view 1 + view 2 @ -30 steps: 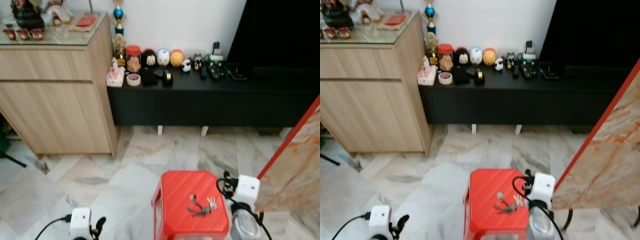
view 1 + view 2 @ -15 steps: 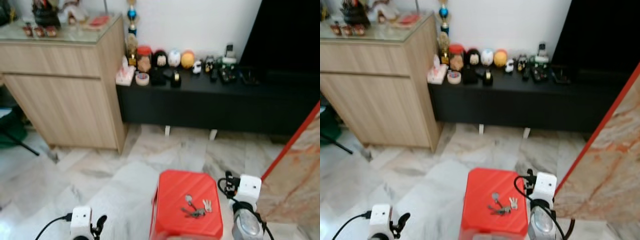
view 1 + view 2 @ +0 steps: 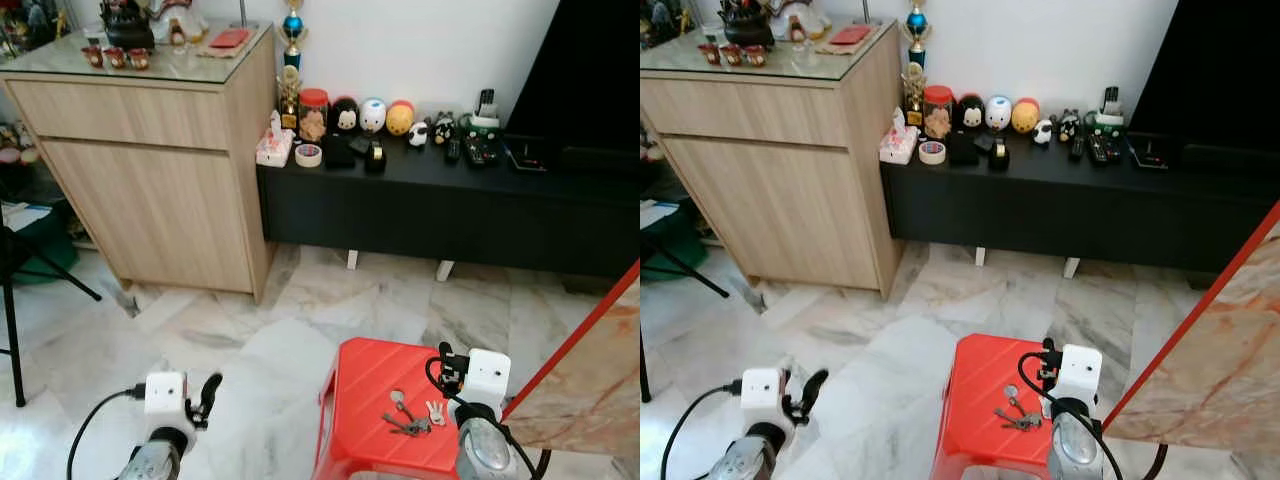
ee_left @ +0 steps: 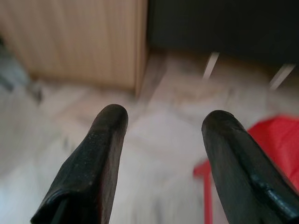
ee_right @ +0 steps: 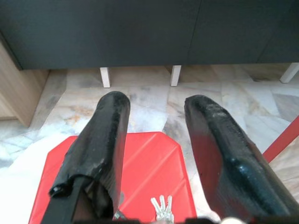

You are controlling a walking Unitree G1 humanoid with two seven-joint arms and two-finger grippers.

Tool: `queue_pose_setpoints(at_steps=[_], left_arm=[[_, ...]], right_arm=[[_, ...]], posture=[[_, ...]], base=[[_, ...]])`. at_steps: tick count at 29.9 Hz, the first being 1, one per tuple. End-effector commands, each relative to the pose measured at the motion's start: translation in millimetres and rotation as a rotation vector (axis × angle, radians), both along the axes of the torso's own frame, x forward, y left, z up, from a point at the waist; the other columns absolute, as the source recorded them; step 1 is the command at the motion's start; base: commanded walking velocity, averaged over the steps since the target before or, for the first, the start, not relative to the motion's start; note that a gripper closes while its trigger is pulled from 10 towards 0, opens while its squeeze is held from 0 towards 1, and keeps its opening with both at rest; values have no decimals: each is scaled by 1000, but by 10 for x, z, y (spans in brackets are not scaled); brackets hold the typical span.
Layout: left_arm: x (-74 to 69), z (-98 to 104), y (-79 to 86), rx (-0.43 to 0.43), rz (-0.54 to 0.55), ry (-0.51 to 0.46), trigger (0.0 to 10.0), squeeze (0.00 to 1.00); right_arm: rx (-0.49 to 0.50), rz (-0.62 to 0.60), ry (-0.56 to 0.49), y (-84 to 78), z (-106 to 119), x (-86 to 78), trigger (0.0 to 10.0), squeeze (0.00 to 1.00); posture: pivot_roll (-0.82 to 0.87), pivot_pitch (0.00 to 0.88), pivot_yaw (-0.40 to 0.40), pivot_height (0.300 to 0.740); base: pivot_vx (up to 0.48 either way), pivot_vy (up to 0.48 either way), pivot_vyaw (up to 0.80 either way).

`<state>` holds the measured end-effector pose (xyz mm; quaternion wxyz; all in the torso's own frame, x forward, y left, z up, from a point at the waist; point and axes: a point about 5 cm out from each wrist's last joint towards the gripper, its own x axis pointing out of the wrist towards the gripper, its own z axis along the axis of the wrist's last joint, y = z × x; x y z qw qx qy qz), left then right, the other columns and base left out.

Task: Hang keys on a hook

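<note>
A bunch of silver metal keys (image 3: 410, 417) lies flat on the ribbed top of a glossy red plastic stool (image 3: 365, 390), which stands on pale veined marble floor tiles (image 3: 250, 350). The head views take in the whole room behind the stool: a light wood-grain cabinet with a glass top (image 3: 150, 150) stands beyond it to the robot's left, and a low matte black console (image 3: 440, 205) runs behind it, carrying a row of round toy figures (image 3: 372, 115), a roll of tape (image 3: 308, 154) and remote controls (image 3: 480, 150). An orange-veined slab with a red edge (image 3: 585, 375) leans just beside the stool on the robot's right. The right wrist view adds what the head views lack, the right gripper (image 5: 156, 109) hanging over the stool with its two long black fingers parted and nothing between them, the keys near the fingers' base and the console's white feet (image 5: 105, 77) beyond. The left wrist view, blurred, shows the left gripper (image 4: 163, 123) likewise spread and empty above bare floor, the stool's corner off to one side. Compared with a second ago, the camera has swung, so the cabinet and a dark stand leg (image 3: 45, 270) have come further into sight, while the keys lie on the stool as before.
</note>
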<state>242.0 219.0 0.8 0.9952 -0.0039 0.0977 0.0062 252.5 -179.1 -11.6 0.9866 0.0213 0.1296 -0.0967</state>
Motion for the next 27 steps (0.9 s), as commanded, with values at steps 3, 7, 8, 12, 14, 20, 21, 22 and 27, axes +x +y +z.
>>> queue_pose_setpoints(at_steps=[3,7,8,12,14,20,21,22,27], left_arm=[[2,124,-28,-19,2,-82,10000,0],[-25,195,-45,-21,-6,-121,10000,0],[-27,207,-49,-23,-6,-126,10000,0],[-23,241,-60,-29,-5,-126,10000,0],[-24,252,-67,-32,-10,-129,10000,0],[-44,276,-103,-37,-23,-122,10000,0],[-48,277,-102,-38,-23,-121,10000,0],[-57,281,-102,-39,-22,-117,10000,0],[-69,285,-108,-41,-24,-112,10000,0]], right_arm=[[-2,-5,14,-25,-14,-7,10000,0],[-2,-5,12,-30,-13,-12,10000,0],[-2,-5,13,-31,-14,-13,10000,0],[-3,-1,13,-27,-10,-6,10000,0],[-3,-2,9,-28,-2,3,10000,0],[-4,-1,10,-36,-1,7,10000,0],[-2,-2,10,-32,-4,5,10000,0],[0,-1,11,-21,-7,2,10000,0],[1,6,12,3,-14,-5,10000,0]], posture=[[42,0,-72,740],[43,0,-75,740],[43,0,-75,740],[34,0,-73,740],[32,0,-71,740],[33,0,-71,740],[33,0,-71,740],[34,0,-71,740],[35,0,-69,740]], base=[[0,0,0],[0,0,0],[0,0,0],[0,0,0],[0,0,0],[216,0,0],[289,0,0],[304,0,0],[310,0,0]])
